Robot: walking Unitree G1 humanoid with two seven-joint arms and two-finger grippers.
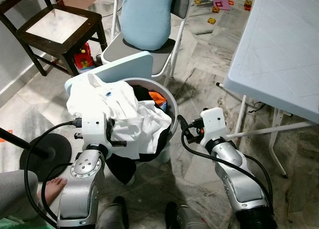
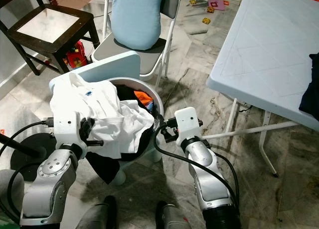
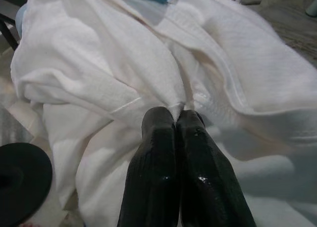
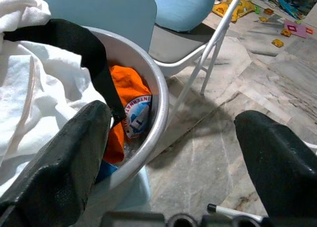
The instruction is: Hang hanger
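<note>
A white shirt (image 1: 107, 102) is heaped over a round grey laundry basket (image 1: 172, 108) on a light blue plastic chair in front of me. My left gripper (image 3: 177, 114) is shut on a fold of this shirt at the basket's near left side. My right gripper (image 4: 173, 119) stands open just right of the basket's rim, with nothing between its fingers. An orange garment (image 4: 131, 96) and a black garment (image 4: 74, 36) lie inside the basket under the shirt. I can make out no hanger.
The light blue chair's back stands behind the basket. A folding chair with a blue cushion (image 1: 147, 14) stands beyond it, a dark wooden chair (image 1: 55, 24) at far left. A white folding table (image 1: 279, 44) stands right. A black stand base (image 1: 47, 149) and a person's bare foot (image 1: 50, 186) are near left.
</note>
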